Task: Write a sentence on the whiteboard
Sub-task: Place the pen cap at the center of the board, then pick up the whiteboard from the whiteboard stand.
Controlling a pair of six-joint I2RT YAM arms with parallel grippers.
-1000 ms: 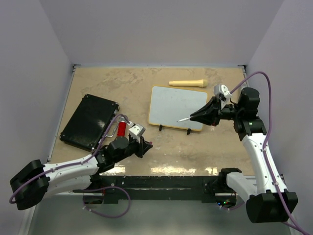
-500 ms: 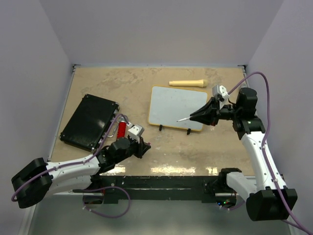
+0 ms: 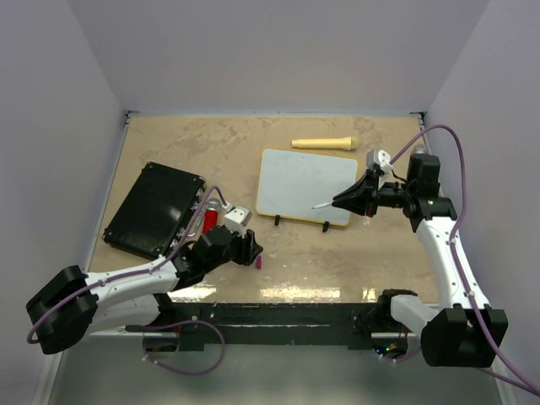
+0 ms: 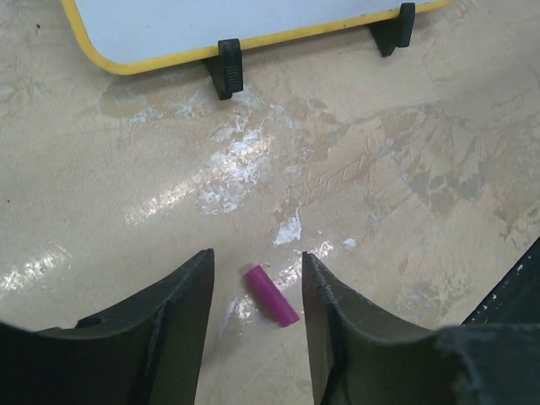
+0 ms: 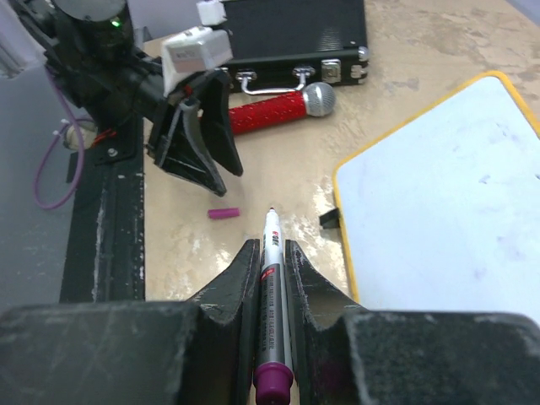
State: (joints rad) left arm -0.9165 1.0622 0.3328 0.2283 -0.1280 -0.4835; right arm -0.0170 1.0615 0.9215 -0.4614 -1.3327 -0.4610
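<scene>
Left arm stretched low along the near side of the table (image 3: 371,253). Left gripper (image 4: 256,270) points right, slanting down, with fingers spread. A pink cap (image 4: 272,295) lies on the surface between them, touching neither.

Right arm bent at the elbow. Right gripper (image 5: 271,251) pinches the marker (image 5: 272,295), tip aimed left. From above the tip sits over the near edge of the whiteboard (image 3: 295,181); it does not touch.

Whiteboard lies mid-table, just beyond the left gripper. Barrel print on the marker is red and too small to read.

Tabletop is mottled beige with glare. Pale lilac walls on three sides.
</scene>
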